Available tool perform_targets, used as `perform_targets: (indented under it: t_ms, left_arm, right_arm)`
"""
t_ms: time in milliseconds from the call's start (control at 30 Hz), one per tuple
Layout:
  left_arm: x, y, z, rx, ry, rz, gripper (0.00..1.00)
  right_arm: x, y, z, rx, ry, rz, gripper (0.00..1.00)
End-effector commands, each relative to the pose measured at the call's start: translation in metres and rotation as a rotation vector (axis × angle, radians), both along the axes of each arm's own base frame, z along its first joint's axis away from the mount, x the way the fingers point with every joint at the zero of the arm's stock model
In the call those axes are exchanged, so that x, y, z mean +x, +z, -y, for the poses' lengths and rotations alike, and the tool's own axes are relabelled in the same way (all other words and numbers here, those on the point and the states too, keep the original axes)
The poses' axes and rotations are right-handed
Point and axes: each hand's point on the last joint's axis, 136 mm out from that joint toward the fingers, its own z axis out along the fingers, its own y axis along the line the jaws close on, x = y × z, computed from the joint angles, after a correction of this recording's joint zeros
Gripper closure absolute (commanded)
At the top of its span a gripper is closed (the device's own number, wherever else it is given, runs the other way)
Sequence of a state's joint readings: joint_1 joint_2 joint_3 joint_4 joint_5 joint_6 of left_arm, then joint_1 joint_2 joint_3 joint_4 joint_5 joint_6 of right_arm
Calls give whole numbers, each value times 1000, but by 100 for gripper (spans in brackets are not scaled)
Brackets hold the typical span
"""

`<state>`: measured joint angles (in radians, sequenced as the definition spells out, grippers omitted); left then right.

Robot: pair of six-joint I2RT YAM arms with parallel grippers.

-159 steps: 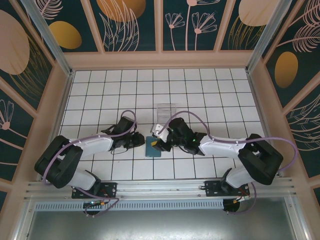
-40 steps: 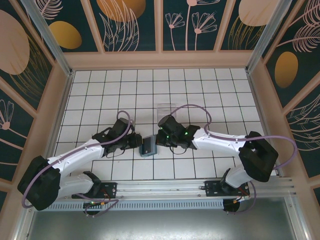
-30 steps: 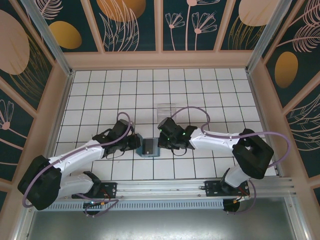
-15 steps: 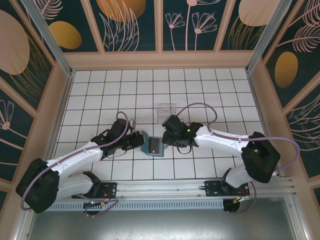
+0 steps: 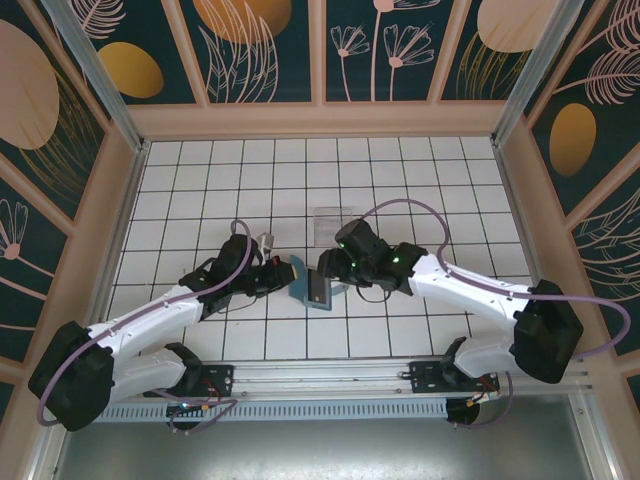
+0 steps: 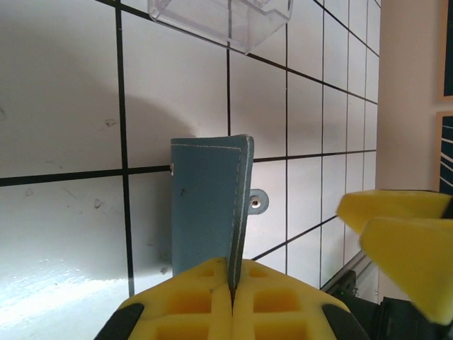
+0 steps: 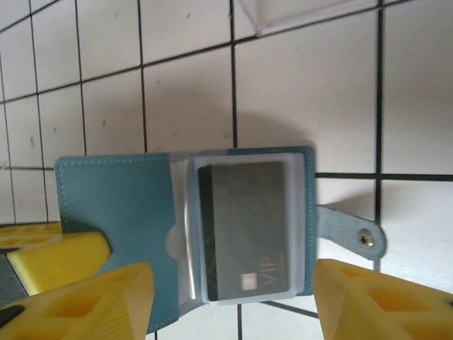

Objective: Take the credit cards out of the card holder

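The teal card holder (image 5: 316, 289) is held unfolded above the white tiles, its snap tab (image 7: 364, 239) sticking out to the right. A grey credit card (image 7: 246, 228) marked VIP sits in a clear sleeve on its right half. My left gripper (image 6: 232, 275) is shut on the edge of the holder's left flap (image 6: 204, 205), which stands tilted up off the floor. My right gripper (image 7: 230, 278) hovers open over the card, one yellow finger on each side of the holder and nothing between them. In the top view the left gripper (image 5: 287, 275) and right gripper (image 5: 334, 270) flank the holder.
A clear plastic box (image 5: 331, 221) stands one tile behind the holder, close to the right wrist. The box's edge (image 6: 221, 18) also shows ahead of the left gripper. White tiled floor (image 5: 220, 190) stretches to the far and side walls.
My right gripper has opened and shifted slightly right, still over the holder. The holder has unfolded, showing the grey card. The left gripper stays shut on the flap and shifted slightly right.
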<state>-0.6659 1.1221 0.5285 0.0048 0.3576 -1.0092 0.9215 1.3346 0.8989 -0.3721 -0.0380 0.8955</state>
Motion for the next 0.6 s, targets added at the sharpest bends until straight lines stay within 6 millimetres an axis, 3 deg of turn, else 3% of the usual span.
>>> perform_targets:
  t_ms: [0,267,567]
  left_arm:
    - [4,26,15,-84,-21,35,98]
    - [1,25,29,-160,-35,21,98]
    - [2,-25,11,50,-4,-23,98]
  right_arm:
    - [-5,-15,-9,36,40,-41,35]
    - [-9,-54,4,-19,15,-109,31]
    - [-7,-68,29,-54,-43,-128,30]
